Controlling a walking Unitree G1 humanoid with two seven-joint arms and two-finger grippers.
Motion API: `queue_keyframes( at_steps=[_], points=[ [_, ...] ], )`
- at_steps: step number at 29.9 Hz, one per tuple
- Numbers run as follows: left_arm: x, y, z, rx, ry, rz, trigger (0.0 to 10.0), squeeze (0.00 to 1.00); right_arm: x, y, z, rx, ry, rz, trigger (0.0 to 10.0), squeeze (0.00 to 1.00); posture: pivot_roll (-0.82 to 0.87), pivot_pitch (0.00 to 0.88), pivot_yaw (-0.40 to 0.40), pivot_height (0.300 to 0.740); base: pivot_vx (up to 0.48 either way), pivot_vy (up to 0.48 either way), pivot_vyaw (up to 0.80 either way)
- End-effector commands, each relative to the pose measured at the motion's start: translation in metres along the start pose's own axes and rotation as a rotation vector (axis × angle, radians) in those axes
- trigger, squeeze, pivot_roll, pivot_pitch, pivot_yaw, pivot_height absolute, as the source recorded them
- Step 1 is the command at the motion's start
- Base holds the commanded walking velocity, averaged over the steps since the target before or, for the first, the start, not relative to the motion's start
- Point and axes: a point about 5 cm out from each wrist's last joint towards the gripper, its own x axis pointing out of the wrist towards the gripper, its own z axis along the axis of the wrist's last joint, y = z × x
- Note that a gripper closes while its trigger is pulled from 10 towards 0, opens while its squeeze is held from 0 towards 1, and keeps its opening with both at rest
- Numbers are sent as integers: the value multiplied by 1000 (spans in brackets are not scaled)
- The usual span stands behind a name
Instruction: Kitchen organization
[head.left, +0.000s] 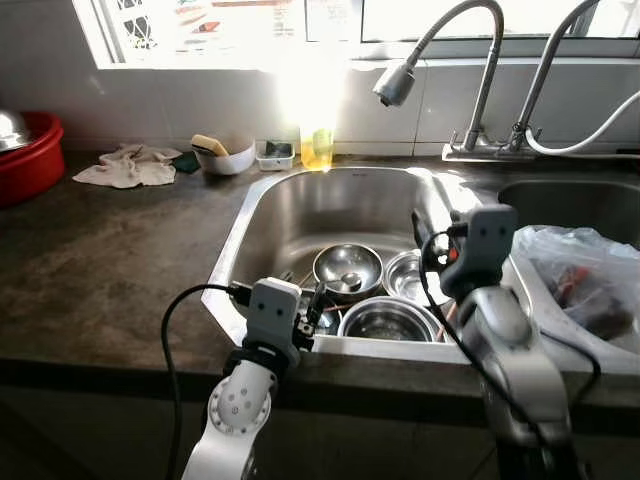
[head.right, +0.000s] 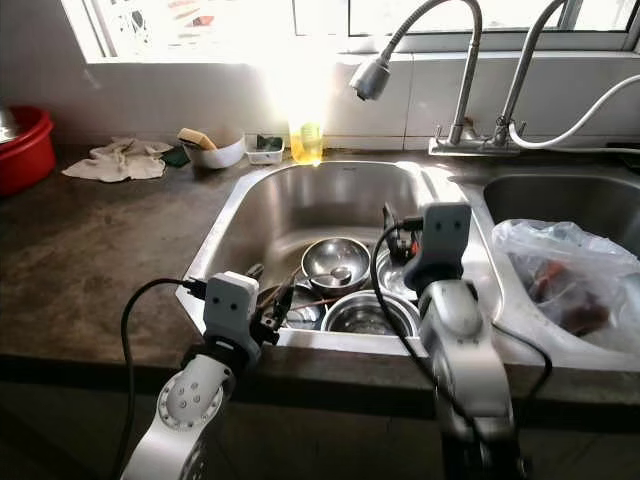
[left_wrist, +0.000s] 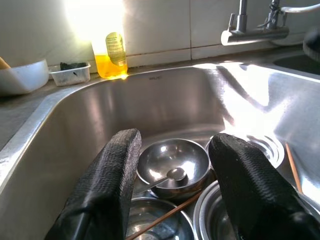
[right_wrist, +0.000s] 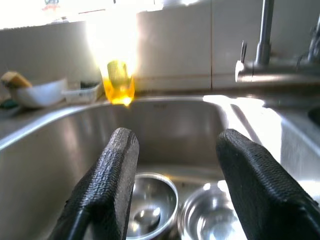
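Both the left gripper (left_wrist: 172, 195) and right gripper (right_wrist: 175, 185) are hovering fingers apart above the bowls (head.left: 347, 268). The sink (head.left: 250, 225) walls are leaving open room ahead.

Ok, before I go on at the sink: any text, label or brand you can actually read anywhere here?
Nothing here can be read for certain.
Yellow bottle: a label with print, too small and glare-washed to read.
Sink back wall: a small stamped mark below the rim, too faint to read.
Papers behind the window: coloured print, overexposed, unreadable.
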Motion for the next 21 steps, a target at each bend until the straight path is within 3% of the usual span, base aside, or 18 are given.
queue_keyframes(
  at_steps=[1,6,13,21],
  points=[
    [0,-2,10,-26,-46,-21,10000,0,-9,2,10,-6,-53,-20,10000,0,54,0,5,740,0,0,0],
    [-4,-2,9,-33,-41,-31,10000,0,-19,1,9,-51,-45,-48,10000,0,51,0,13,740,0,0,0],
    [-8,-5,8,-50,-41,-55,10000,0,-18,0,12,-66,-66,-54,10000,0,55,0,7,740,0,69,0],
    [-8,-4,7,-51,-37,-47,10000,0,-13,6,11,-65,-70,-32,10000,0,63,0,2,740,-60,249,740]
  ],
)
